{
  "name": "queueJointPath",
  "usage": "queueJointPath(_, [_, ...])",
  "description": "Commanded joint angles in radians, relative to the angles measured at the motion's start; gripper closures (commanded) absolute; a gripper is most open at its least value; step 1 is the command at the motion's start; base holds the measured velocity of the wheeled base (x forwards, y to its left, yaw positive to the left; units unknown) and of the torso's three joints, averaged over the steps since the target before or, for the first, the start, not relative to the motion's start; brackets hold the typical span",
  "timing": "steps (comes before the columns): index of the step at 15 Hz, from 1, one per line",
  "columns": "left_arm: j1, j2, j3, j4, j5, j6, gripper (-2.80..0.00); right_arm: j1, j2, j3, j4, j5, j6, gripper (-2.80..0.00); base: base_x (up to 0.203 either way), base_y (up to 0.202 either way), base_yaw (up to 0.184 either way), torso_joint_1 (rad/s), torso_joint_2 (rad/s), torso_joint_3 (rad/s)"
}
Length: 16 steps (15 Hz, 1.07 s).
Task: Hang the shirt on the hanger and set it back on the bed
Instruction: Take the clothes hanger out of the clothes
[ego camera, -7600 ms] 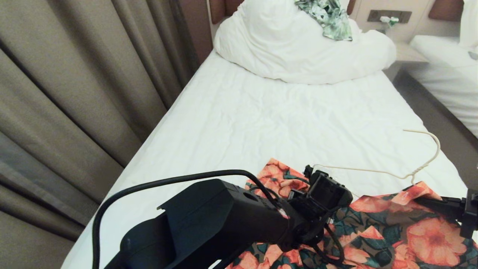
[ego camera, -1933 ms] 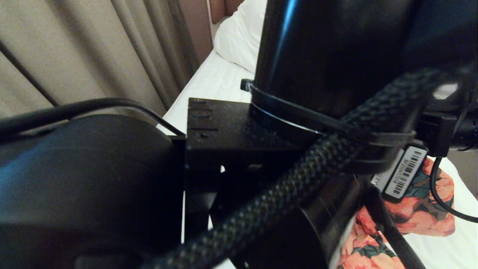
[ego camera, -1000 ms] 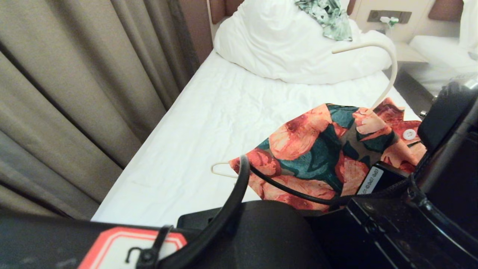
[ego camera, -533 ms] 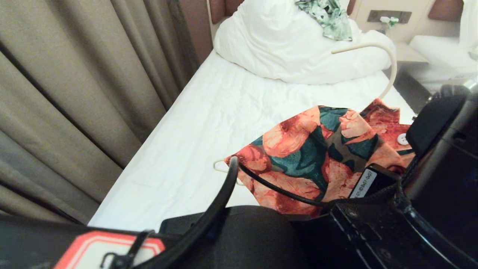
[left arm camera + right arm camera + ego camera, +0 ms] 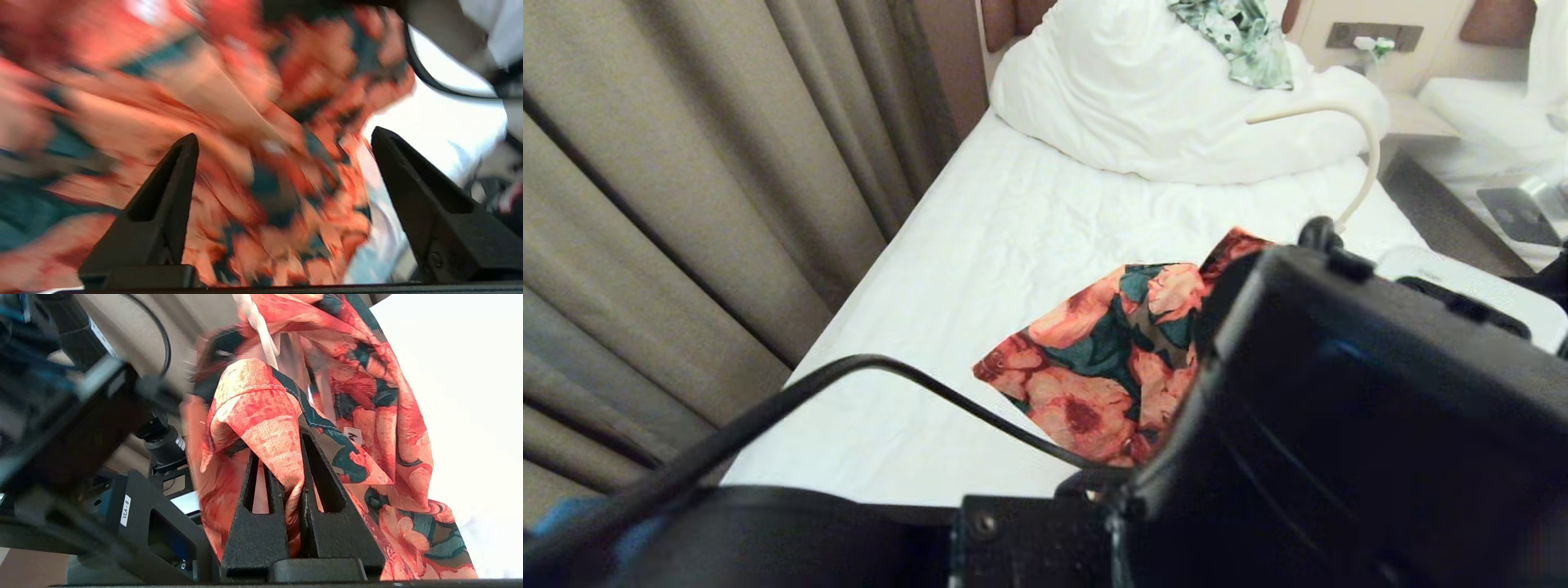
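**Left jaws wide, right clamped on cloth**

Fingers (image 5: 163,204) of the left gripper (image 5: 282,163) stand wide apart, nothing between them, with the shirt (image 5: 1111,359) blurred just beyond the tips. The right gripper (image 5: 292,465) is pinched tight on a fold of that floral fabric near the collar. The shirt hangs above the bed (image 5: 1013,245), lifted off the white sheet, and the hanger (image 5: 1347,139) pokes its hook up out of the collar. That looks like the hanger is threaded in, with the set-down to come. The worry: one pinch carries everything. I cannot tell whether it catches the wire as well as the cloth; if it's cloth alone, a jerk could slide the hanger out. The left arm fills the head view, so the landing spot is partly hidden.
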Motion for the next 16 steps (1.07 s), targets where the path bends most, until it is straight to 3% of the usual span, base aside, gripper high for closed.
queueJointPath(1, [0.018,-0.029,0.009,-0.014,0.003,0.004,-2.8,-0.002,0.016,-0.003,-0.004,0.007,0.001,0.0,0.0,0.0,0.0,0.0,0.0,0.0])
queueJointPath(4, [0.058,-0.02,0.018,-0.081,0.0,0.038,-2.8,-0.011,0.017,-0.005,-0.004,0.008,0.001,0.0,0.0,0.0,0.0,0.0,0.0,0.0])
queueJointPath(11, [0.098,-0.06,0.043,-0.087,0.008,0.038,-2.8,-0.034,0.041,-0.022,-0.005,0.01,0.001,0.0,0.0,0.0,0.0,0.0,0.0,0.0])
queueJointPath(12, [0.099,-0.077,0.06,-0.088,0.016,0.039,0.0,-0.036,0.044,-0.023,-0.005,0.02,0.001,0.0,0.0,0.0,0.0,0.0,0.0,0.0])
queueJointPath(16, [0.122,-0.124,0.102,-0.089,0.025,0.035,0.0,-0.036,0.058,-0.029,-0.004,0.022,0.001,0.0,0.0,0.0,0.0,0.0,0.0,0.0])
